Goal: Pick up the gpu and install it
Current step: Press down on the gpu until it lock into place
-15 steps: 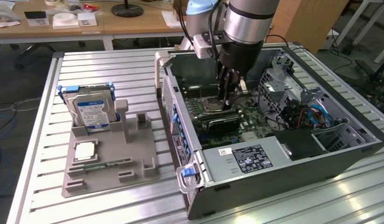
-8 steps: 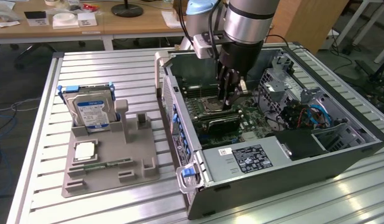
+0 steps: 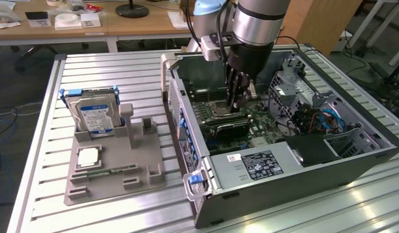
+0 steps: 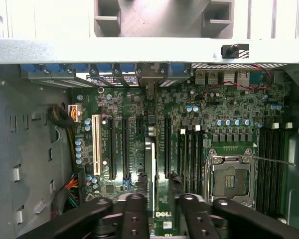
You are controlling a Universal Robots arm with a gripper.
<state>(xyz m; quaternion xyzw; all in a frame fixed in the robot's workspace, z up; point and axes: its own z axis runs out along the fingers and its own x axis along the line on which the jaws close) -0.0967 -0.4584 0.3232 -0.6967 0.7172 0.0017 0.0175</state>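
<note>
Fingers (image 4: 157,196) part open above gpu (image 4: 149,164), card edge-on, long axis running toward case's rear ports.

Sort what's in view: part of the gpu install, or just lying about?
Job: flat black-shrouded gpu card; gripper above it; open grey computer case; green motherboard.
Lying about: silver hard drive with blue-white label; narrow green memory stick; grey plastic parts holder.
</note>
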